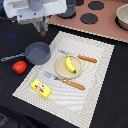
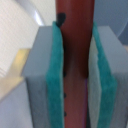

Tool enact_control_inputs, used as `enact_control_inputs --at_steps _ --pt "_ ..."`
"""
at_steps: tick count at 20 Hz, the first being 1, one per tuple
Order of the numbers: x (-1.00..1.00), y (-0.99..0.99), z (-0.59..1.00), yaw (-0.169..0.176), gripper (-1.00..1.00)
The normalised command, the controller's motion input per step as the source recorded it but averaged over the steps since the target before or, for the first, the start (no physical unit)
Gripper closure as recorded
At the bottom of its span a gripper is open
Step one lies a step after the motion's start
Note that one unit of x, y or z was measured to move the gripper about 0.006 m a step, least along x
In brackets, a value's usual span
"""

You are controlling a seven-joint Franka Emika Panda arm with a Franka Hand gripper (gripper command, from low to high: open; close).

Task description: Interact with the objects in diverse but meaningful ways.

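In the wrist view my gripper is shut on the brown sausage, which stands upright between the two green pads. The exterior view has the gripper hanging at the back left, above and behind the grey long-handled pan. A red tomato lies left of the pan. On a tan plate in the middle of the mat rests a yellow banana. The yellow block sits near the mat's front corner. A beige pot shows at the far right edge.
A striped cloth mat covers the dark table. A knife lies behind the plate and a fork in front of it. A toy stove top with black burners stands at the back.
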Motion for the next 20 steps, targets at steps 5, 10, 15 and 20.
enact_control_inputs --at_steps 5,10,15,20 --pt "0.09 -0.92 0.0 0.052 1.0" --pt "0.08 -0.87 0.0 0.08 1.0" --pt "0.14 -0.88 0.0 0.067 1.0" --pt "0.15 -0.89 0.0 0.072 1.0"
